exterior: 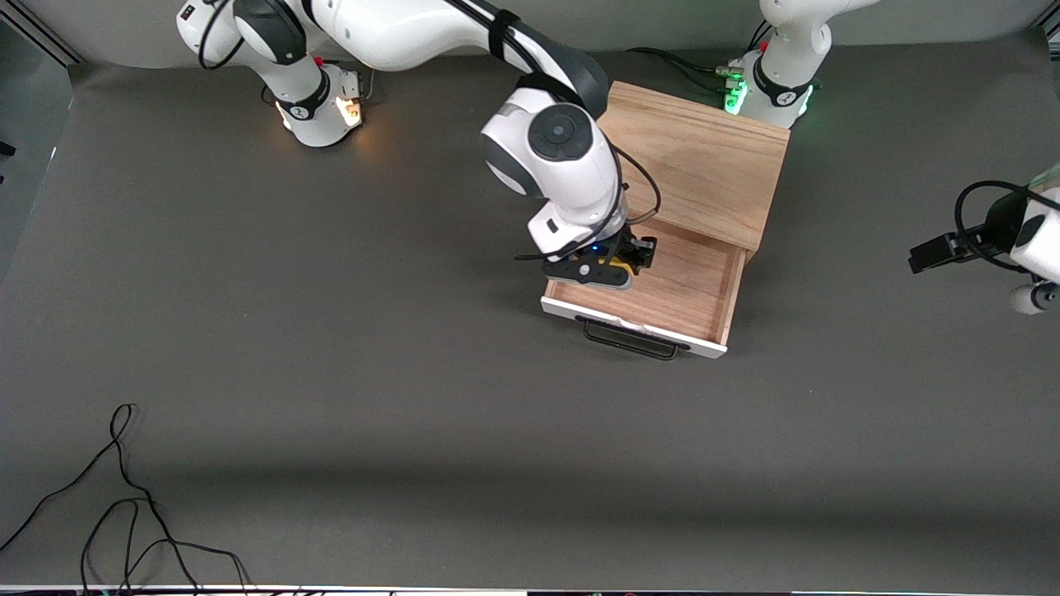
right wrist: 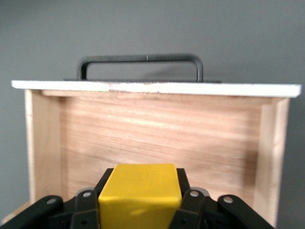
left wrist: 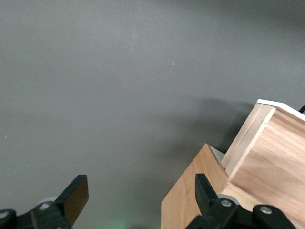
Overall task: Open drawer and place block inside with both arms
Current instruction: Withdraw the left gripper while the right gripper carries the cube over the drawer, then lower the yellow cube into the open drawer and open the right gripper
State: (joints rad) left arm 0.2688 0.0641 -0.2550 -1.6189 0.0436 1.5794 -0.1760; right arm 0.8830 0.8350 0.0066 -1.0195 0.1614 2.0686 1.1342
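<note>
Cables (exterior: pixel 124 513) trail nearest; drawer (exterior: pixel 662 290) open, right end effector (exterior: pixel 627 261) grasping block (exterior: pixel 631 263) over it, unreleased; left end effector (exterior: pixel 936 251) waits released beside drawer.

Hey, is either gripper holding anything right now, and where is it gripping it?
The right gripper holds the yellow block by two facing sides, over the open drawer. The left gripper is open and holds nothing.
</note>
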